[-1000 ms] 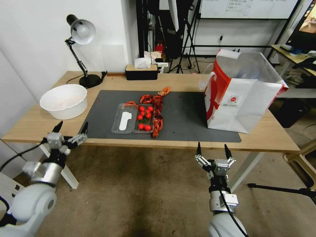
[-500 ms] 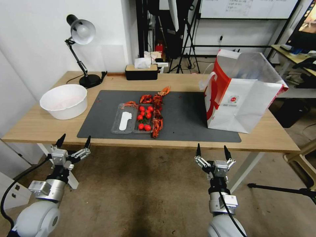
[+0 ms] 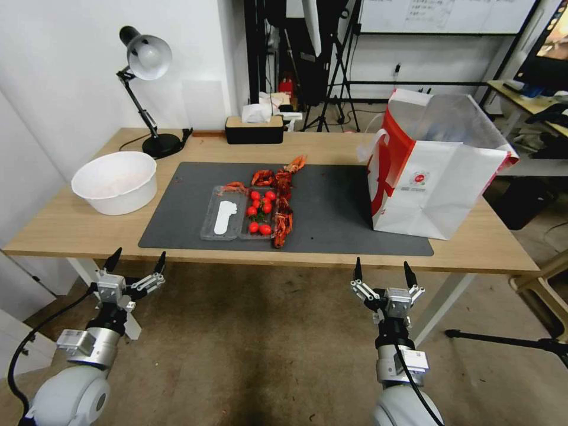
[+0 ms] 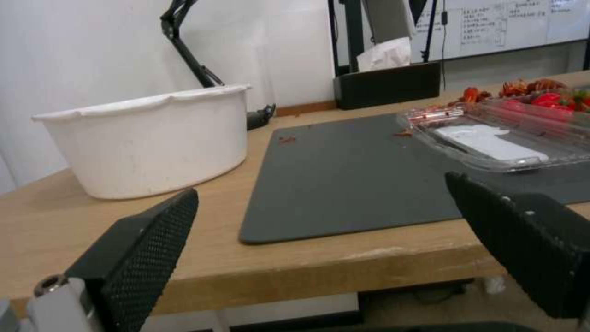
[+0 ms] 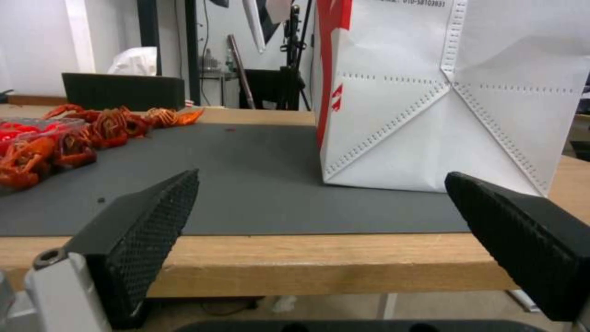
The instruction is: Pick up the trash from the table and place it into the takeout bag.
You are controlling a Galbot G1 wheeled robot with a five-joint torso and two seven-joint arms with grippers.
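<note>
Long wooden table (image 3: 71, 222) with grey mat (image 3: 331, 207), trash at centre.

Crayfish shells (image 3: 283, 204) beside clear tray (image 3: 236, 213); takeout bag (image 3: 435, 171) standing at 3 o'clock. Left gripper (image 3: 135, 261) and right gripper (image 3: 381, 269) below front edge, spread wide, empty. Probably light, brittle, greasy; better held by tray rim.

Takeout bag (image 5: 455, 92) top cut off by frame edge (wrist view); bag (image 3: 438, 165) contents hidden by walls.
</note>
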